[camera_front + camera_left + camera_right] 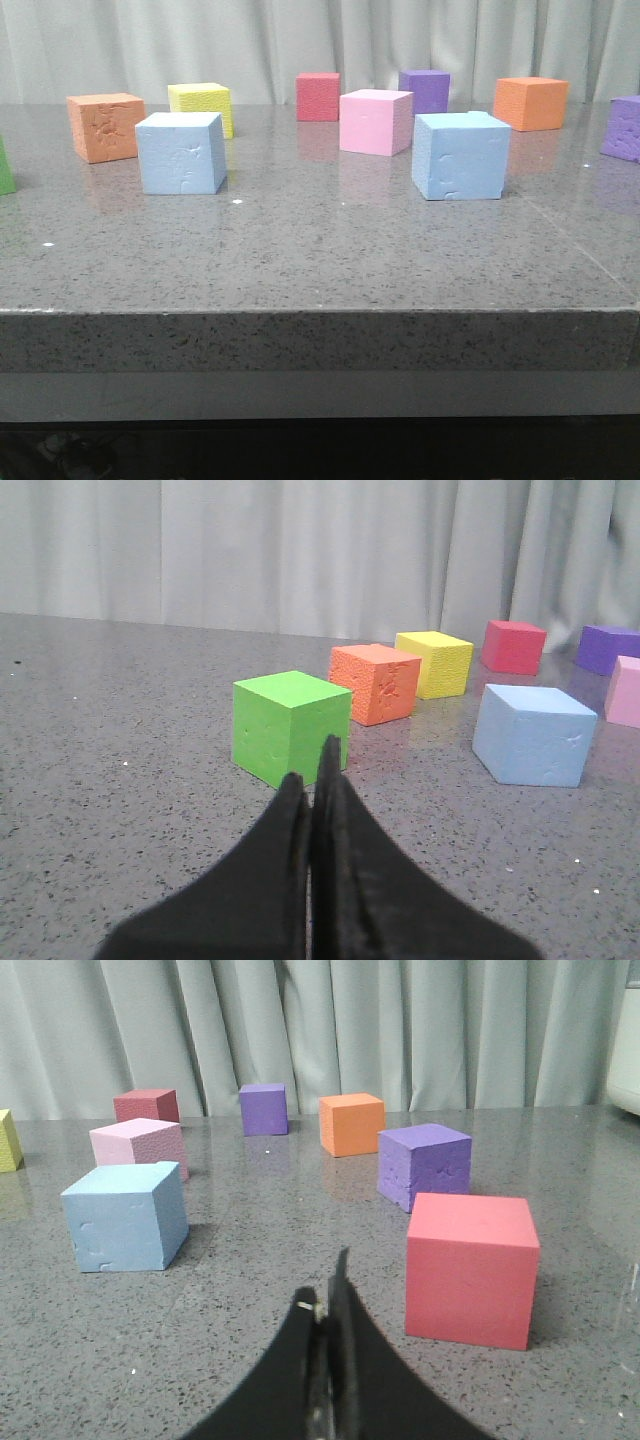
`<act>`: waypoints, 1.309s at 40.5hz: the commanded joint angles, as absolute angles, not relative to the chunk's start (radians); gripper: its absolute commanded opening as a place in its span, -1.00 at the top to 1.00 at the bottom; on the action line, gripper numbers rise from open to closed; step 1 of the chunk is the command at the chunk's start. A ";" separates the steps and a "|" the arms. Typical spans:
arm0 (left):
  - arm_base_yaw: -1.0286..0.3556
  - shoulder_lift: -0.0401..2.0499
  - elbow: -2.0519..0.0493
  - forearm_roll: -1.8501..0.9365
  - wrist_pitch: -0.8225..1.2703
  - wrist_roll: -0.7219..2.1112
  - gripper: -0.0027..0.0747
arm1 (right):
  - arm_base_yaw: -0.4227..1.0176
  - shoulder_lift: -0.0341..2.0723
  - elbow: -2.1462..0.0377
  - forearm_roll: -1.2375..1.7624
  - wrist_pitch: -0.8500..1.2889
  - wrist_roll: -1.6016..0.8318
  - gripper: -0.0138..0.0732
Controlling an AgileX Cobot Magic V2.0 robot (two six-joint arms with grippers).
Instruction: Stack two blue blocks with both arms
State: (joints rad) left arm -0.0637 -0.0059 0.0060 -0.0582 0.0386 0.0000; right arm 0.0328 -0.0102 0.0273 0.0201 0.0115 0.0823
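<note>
Two sky-blue blocks stand apart on the grey table in the front view: the left blue block [181,152] and the right blue block [461,155]. The left one also shows in the left wrist view [532,735], the right one in the right wrist view [126,1216]. Neither arm shows in the front view. My left gripper [312,765] is shut and empty, low over the table just short of a green cube [290,725]. My right gripper [326,1285] is shut and empty, with the blue block ahead to one side and a red cube [470,1268] close on the other.
Other cubes stand around: orange [105,126], yellow [201,103], red [317,96], pink [375,121], purple [424,90], orange [530,102], and purple [624,127] at the right edge. The table's front edge [320,312] is near the camera. A curtain hangs behind.
</note>
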 commanded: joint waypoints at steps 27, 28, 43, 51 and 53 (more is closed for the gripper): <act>-0.061 -0.029 0.043 -0.066 -0.042 0.000 0.98 | 0.028 -0.029 0.026 0.019 -0.076 0.080 0.84; -0.061 -0.029 0.043 -0.066 -0.042 0.000 0.98 | 0.028 -0.029 0.026 0.019 -0.076 0.080 0.84; -0.061 -0.022 -0.182 -0.068 0.053 0.000 0.98 | 0.028 -0.021 -0.192 0.022 0.125 0.080 0.84; -0.061 0.091 -0.480 -0.068 0.319 0.000 0.98 | 0.028 0.112 -0.432 0.022 0.295 0.080 0.84; -0.061 0.135 -0.542 -0.068 0.380 0.000 0.98 | 0.028 0.157 -0.491 0.022 0.342 0.080 0.84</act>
State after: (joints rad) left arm -0.0637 0.0578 -0.4300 -0.0598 0.3407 0.0000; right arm 0.0328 0.0781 -0.3884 0.0216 0.3376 0.0823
